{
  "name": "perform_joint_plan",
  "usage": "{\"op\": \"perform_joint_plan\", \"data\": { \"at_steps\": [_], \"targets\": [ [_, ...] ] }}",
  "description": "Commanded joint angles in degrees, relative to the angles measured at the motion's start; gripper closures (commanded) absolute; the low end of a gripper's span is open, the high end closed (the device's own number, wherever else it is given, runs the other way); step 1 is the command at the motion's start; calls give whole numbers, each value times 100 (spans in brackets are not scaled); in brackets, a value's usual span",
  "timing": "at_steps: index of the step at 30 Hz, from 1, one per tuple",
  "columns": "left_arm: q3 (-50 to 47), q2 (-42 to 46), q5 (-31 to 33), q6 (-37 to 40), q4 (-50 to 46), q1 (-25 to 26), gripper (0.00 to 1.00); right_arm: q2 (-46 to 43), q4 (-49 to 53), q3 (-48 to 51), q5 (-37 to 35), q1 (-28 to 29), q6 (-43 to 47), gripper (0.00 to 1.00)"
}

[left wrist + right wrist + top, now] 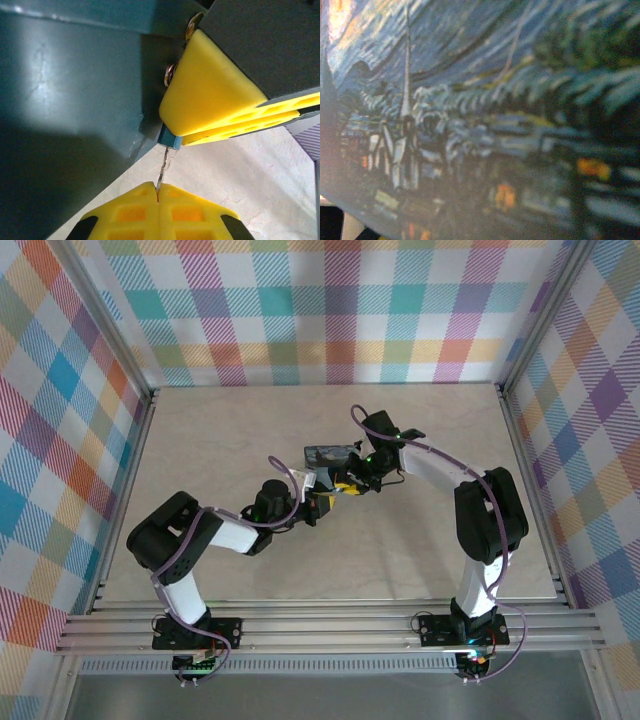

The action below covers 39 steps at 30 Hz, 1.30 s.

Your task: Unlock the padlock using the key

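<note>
A box (470, 125), printed with a blue starry-night painting, sits very close to the right wrist camera. From above the box is a grey-blue block (325, 453) at the table's middle, just beyond the two meeting grippers. My right gripper (348, 486) is shut on the padlock; its yellow fingers (215, 95) hold the small blue padlock with only its end showing. My left gripper (158, 192) is shut on the key (161, 167), a thin silvery blade that stands up from between its fingertips and reaches that blue end. The left gripper (322, 503) sits just left of the right one.
A beige marbled tabletop (250, 430) lies under both arms, bounded by metal frame posts (150, 400) and checked walls. Aluminium rails (330, 625) run along the near edge. A broad dark teal surface (65, 100) takes up the left half of the left wrist view.
</note>
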<state>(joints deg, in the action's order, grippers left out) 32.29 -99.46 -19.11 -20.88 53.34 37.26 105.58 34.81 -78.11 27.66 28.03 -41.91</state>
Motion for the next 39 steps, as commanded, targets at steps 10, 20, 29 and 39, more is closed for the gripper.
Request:
{"op": "perform_joint_plan", "data": {
  "at_steps": [10, 20, 29, 39],
  "targets": [
    [154, 319, 181, 276, 492, 329, 100, -261, 169, 56, -136, 70, -403, 100],
    [344, -80, -21, -365, 992, 326, 100, -351, -45, 235, -92, 88, -620, 100],
    [436, -389, -39, -555, 1325, 388, 100, -406, -303, 366, -172, 88, -866, 100],
    [263, -187, 54, 85, 698, 298, 100, -475, -371, 533, -106, -15, -854, 100]
  ]
}}
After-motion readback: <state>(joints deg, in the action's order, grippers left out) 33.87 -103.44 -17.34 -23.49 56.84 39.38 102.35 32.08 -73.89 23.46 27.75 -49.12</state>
